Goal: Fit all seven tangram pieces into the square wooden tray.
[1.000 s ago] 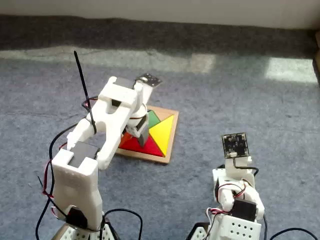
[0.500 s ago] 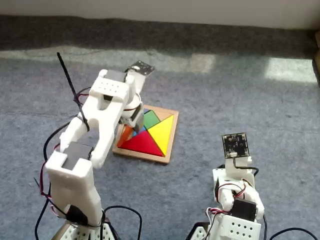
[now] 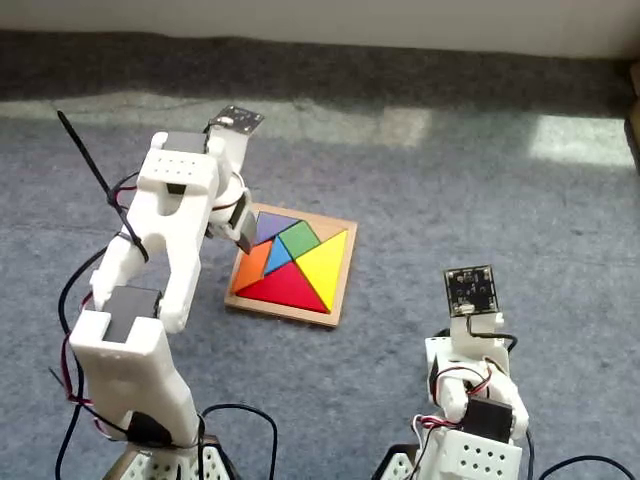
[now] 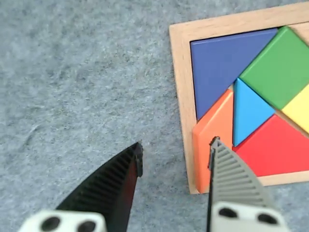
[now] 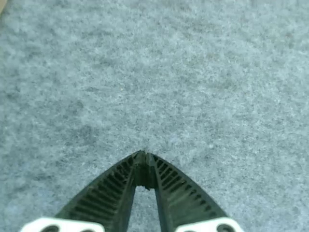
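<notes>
Hovering spread beside the wooden tray [image 4: 177,72], the left gripper [image 4: 175,144] may snag the orange piece [image 4: 210,123], apparently unseated over the rim.

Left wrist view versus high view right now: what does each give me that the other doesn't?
Left wrist view: the left hand open, one finger above the carpet, the other above the orange piece, which seems to overlap the rim of the tray. High view: the full yellow triangle and the right arm folded near its base. Both: the dark blue triangle, green square and red triangle lying in the tray.
</notes>
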Tool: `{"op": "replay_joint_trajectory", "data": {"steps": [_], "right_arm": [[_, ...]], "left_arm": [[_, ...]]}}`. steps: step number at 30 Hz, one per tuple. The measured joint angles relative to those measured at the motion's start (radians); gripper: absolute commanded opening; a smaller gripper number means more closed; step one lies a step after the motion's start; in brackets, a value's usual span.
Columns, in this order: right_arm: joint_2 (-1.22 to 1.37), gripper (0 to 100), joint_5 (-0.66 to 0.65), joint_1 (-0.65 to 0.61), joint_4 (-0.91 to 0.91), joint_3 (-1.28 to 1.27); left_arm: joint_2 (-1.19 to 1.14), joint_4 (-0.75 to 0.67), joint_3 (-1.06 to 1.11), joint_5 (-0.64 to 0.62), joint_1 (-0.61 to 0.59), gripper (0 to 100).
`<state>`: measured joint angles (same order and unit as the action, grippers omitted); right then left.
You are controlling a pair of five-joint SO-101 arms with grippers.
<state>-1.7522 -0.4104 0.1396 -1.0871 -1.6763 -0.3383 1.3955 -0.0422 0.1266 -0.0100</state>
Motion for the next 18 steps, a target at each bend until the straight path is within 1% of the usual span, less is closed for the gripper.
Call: {"op": "replay_joint_trajectory", "data": {"steps": [12, 16, 18], "right_arm": [[0.0, 0.5, 0.0, 0.0, 0.0, 0.0], [0.0, 0.5, 0.0, 0.0, 0.0, 0.0], [0.0, 0.5, 0.0, 0.0, 0.0, 0.0]], "left_arm": [[0.0, 0.002, 0.0, 0.012, 0.002, 22], [0.0, -0.003, 0.055, 0.026, -0.015, 22], [0.0, -0.038, 0.095, 0.029, -0.017, 22]]}}
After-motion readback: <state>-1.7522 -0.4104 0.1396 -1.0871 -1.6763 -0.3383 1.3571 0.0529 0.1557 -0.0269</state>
